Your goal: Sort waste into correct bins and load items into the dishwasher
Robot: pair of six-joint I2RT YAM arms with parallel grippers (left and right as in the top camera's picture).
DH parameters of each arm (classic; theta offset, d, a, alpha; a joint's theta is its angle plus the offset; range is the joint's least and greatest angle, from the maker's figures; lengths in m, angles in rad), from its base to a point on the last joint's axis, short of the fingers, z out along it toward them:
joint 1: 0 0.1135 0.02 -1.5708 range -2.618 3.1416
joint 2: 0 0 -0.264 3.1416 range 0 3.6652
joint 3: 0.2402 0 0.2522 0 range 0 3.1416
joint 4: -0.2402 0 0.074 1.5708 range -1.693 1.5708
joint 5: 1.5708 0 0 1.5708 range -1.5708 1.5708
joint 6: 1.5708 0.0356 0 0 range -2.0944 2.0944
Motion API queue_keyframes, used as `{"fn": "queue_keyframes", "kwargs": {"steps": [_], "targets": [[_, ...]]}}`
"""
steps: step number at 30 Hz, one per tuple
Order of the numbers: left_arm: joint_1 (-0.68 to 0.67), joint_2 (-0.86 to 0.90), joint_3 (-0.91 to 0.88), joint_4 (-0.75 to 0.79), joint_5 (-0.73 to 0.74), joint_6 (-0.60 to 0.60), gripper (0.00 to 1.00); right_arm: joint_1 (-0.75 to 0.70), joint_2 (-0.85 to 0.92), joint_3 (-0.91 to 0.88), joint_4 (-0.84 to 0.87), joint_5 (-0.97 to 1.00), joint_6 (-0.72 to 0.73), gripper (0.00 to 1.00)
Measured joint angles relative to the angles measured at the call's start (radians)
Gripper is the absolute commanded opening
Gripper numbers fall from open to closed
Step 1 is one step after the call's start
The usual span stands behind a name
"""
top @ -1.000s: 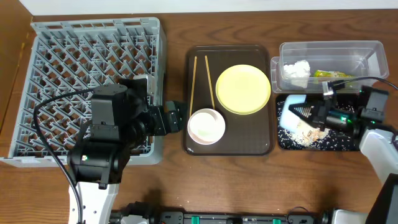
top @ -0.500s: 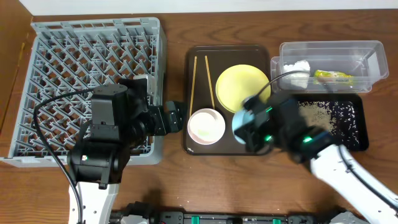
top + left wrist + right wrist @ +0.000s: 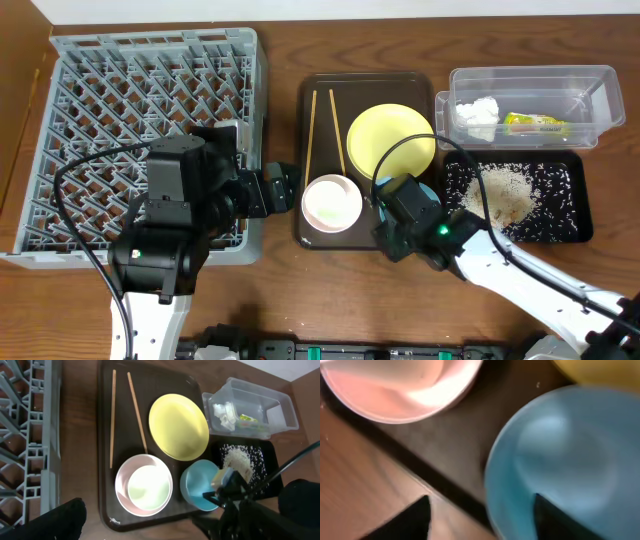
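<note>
The light blue bowl [image 3: 199, 491] [image 3: 565, 450] sits at the front right corner of the dark brown tray [image 3: 318, 235]. My right gripper [image 3: 400, 205] [image 3: 480, 520] stands open astride its near rim, one finger inside, one outside. The white-pink bowl [image 3: 332, 203], yellow plate [image 3: 392, 143] and chopsticks [image 3: 311, 135] lie on the same tray. The clear tub [image 3: 585, 85] holds the tissue [image 3: 478, 112] and wrapper [image 3: 535, 122]. Rice scraps [image 3: 500, 190] lie in the black tray [image 3: 575, 215]. My left gripper [image 3: 283, 185] [image 3: 160, 531] hangs open and empty between dishwasher rack [image 3: 120, 90] and tray.
The left arm's body covers the rack's front right corner. My right arm reaches in from the bottom right, across the table in front of the black tray. A black strip with green connectors runs along the front edge.
My right arm swung left from the black tray, where it tipped the blue bowl, to the brown tray. The bowl now rests there and the jaws have opened. The left arm stayed still.
</note>
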Motion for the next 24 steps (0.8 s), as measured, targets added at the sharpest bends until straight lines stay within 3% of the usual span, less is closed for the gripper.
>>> {"fn": "queue_keyframes", "kwargs": {"steps": [3, 7, 14, 19, 21, 24], "targets": [[0.000, 0.000, 0.000, 0.000, 0.000, 0.000, 0.98, 0.000, 0.001, 0.111, -0.134, -0.015, -0.008, 0.67], [0.000, 0.000, 0.000, 0.003, 0.000, 0.000, 0.98, 0.000, 0.000, 0.320, -0.237, -0.050, 0.018, 0.57], [0.000, 0.000, 0.000, -0.017, 0.000, 0.000, 0.98, -0.006, 0.006, 0.400, -0.132, -0.138, 0.093, 0.58], [0.000, -0.016, 0.000, -0.033, -0.013, -0.024, 0.98, -0.013, 0.108, 0.405, -0.077, -0.144, 0.123, 0.56], [0.000, -0.027, 0.000, -0.067, -0.051, -0.070, 0.98, -0.015, 0.184, 0.405, -0.056, -0.144, 0.137, 0.48], [0.000, -0.034, 0.000, -0.111, -0.111, -0.134, 0.98, -0.015, 0.311, 0.405, -0.034, -0.148, 0.158, 0.17]]}}
